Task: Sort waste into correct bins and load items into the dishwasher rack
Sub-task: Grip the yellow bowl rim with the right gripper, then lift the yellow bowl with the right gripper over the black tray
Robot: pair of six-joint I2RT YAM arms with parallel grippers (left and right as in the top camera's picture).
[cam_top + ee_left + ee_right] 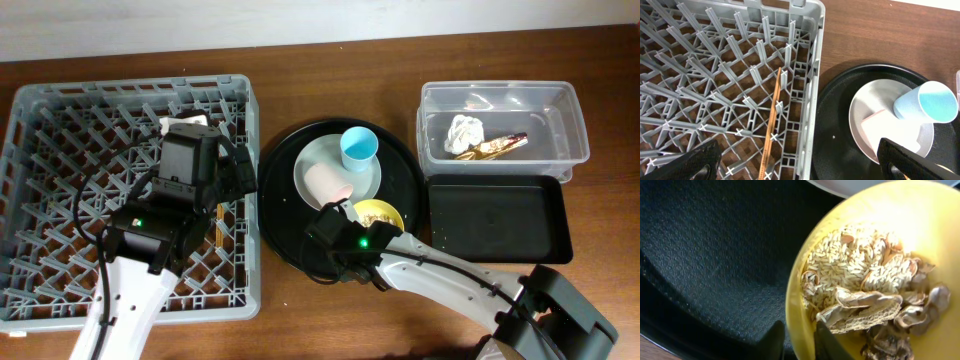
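My right gripper [800,336] is shut on the near rim of the yellow bowl [875,210], one finger inside and one outside. The bowl holds rice and beige shell scraps [865,295] and sits on the round black tray [285,200]. On the pale plate [315,155] a pink cup [328,182] lies on its side beside a light-blue cup [359,148]. My left gripper [800,165] hangs open over the right edge of the grey dishwasher rack [60,130]. A chopstick [772,125] lies in the rack beneath it.
A clear tub [500,98] at the back right holds a white napkin [465,131] and a gold wrapper [497,146]. A shallow black rectangular tray [497,218] lies just in front of it. Brown tabletop surrounds everything.
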